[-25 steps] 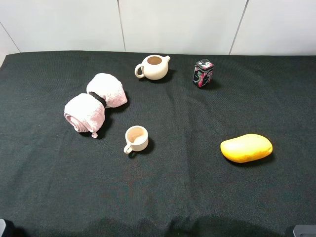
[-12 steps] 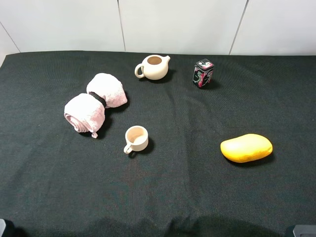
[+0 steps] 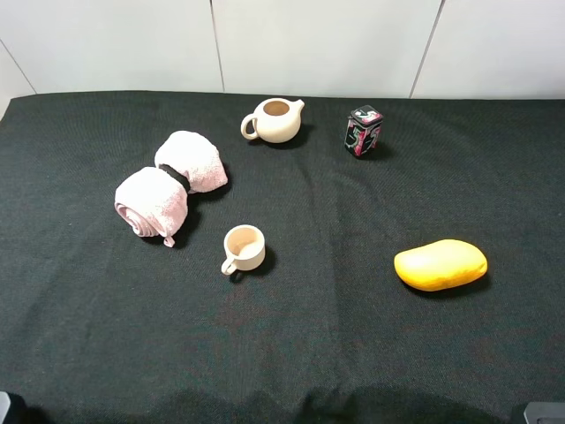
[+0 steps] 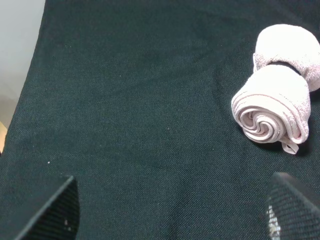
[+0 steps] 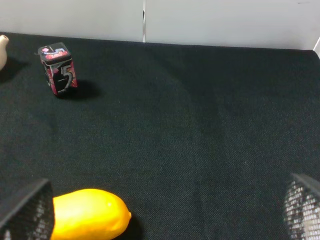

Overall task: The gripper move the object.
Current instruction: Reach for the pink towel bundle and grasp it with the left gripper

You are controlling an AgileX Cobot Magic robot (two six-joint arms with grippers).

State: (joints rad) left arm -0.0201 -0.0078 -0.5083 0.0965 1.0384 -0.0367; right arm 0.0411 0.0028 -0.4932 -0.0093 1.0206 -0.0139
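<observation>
Change: none since the earlier views; rolled pink towel (image 3: 169,186), cup (image 3: 244,247), teapot (image 3: 275,119) and mango (image 3: 440,264) lie where they were
Towel place: left part of the desk (image 3: 335,344); apart from the cup on its right
Towel axis: diagonal, near-left to far-right; spiral end faces near-left; dark band (image 3: 176,175) cinches the middle
Left pincer (image 4: 170,215): spread wide, holding nothing; fingers cut off by the frame
Right pincer (image 5: 162,212): spread wide, empty; fingers likewise cut off

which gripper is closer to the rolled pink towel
Left. The left gripper hangs open with the rolled pink towel just ahead of it; the right gripper is over on the other side, by the yellow mango.
</observation>
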